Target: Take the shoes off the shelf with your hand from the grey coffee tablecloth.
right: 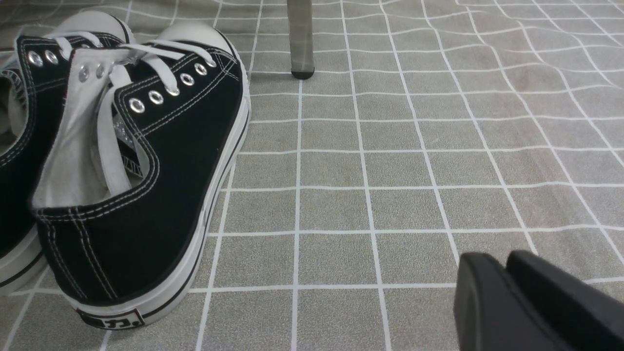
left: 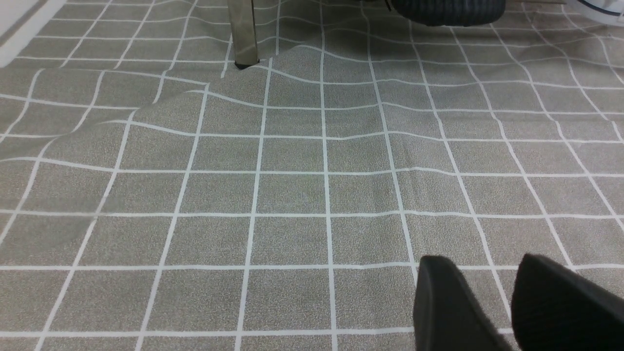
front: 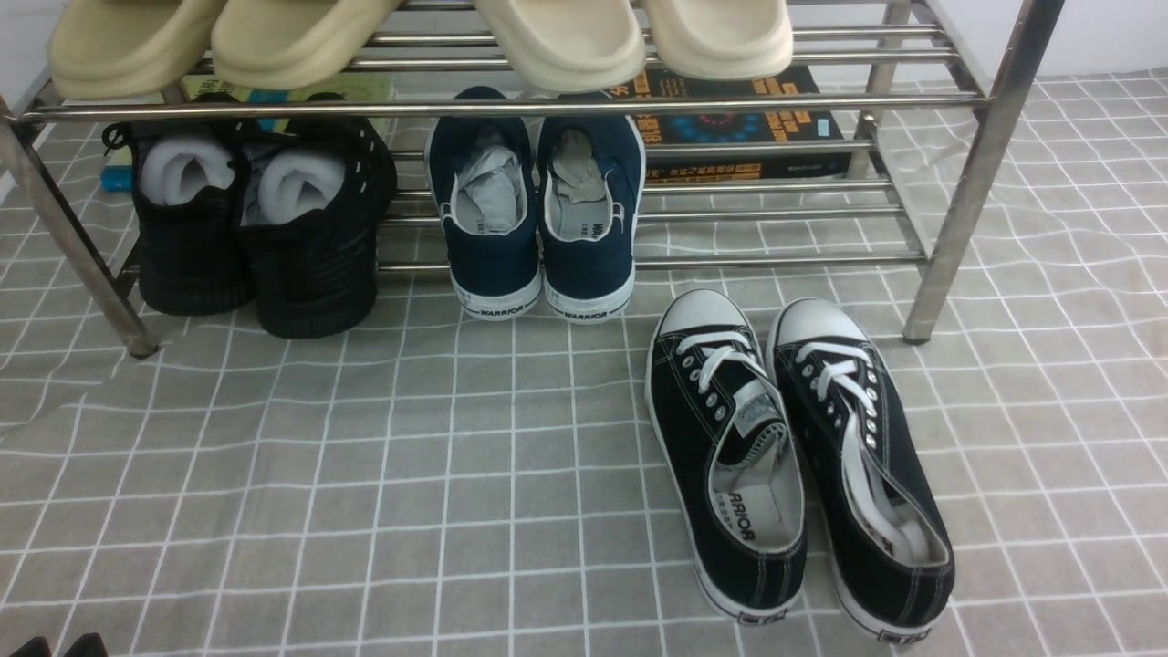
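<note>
Black canvas shoes (front: 794,461) off shelf (front: 967,192), side by side on grey coffee tablecloth (front: 365,474), toes toward rack, just before its right front leg. Navy sneakers (front: 538,214) and black knit shoes (front: 255,228) on lower tier; beige slippers (front: 411,36) on upper bars; book (front: 739,119) behind. Left gripper (left: 509,302) low over bare cloth, fingers slightly apart, holding nothing. Right gripper (right: 507,292) beside shoes (not touching), fingers pressed together, empty.
</note>
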Action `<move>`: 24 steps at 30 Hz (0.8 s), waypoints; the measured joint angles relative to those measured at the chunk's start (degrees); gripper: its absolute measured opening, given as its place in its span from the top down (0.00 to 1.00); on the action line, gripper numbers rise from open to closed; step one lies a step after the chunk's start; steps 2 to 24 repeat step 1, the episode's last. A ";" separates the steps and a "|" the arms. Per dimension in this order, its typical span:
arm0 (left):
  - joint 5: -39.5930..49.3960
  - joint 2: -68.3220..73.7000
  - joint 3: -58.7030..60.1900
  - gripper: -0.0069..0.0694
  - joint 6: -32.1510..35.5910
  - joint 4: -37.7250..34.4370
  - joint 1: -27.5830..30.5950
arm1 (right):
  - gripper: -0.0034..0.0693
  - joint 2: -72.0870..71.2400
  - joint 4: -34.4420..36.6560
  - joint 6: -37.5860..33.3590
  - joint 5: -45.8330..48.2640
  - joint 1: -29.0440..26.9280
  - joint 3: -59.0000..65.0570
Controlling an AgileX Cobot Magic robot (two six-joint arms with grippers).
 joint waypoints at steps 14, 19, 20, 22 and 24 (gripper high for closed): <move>0.00 0.00 0.00 0.59 0.00 0.00 0.00 | 0.84 0.00 0.00 0.00 0.00 0.00 0.00; 0.00 0.00 0.00 0.59 0.00 0.00 0.00 | 0.84 0.00 0.00 0.00 0.00 0.00 0.00; 0.00 0.00 0.00 0.59 0.00 0.00 0.00 | 0.84 0.00 0.00 0.00 0.00 0.00 0.00; 0.00 0.00 0.00 0.59 0.00 0.00 0.00 | 0.84 0.00 0.00 0.00 0.00 0.00 0.00; 0.00 0.00 0.00 0.59 0.00 0.00 0.00 | 0.84 0.00 0.00 0.00 0.00 0.00 0.00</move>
